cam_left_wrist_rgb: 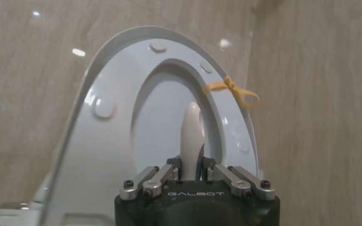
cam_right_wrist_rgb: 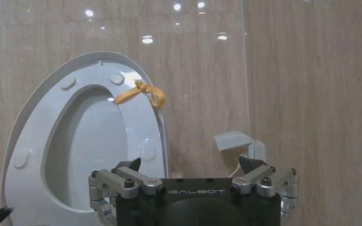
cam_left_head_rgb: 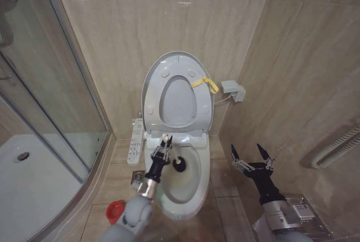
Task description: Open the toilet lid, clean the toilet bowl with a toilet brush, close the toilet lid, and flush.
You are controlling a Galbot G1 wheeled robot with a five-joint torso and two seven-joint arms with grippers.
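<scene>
While the toilet lid (cam_left_head_rgb: 151, 79) stands raised, left gripper (cam_left_head_rgb: 165, 144) clamps the toilet brush (cam_left_head_rgb: 179, 165)

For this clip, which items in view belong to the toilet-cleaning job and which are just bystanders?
Job items:
toilet lid, raised, with yellow strap
toilet bowl
toilet brush, head in the bowl, handle held by the left gripper
red holder on the floor

Bystanders:
button panel
shower tray
glass shower door
wall box
right gripper, open, idle beside the bowl
</scene>
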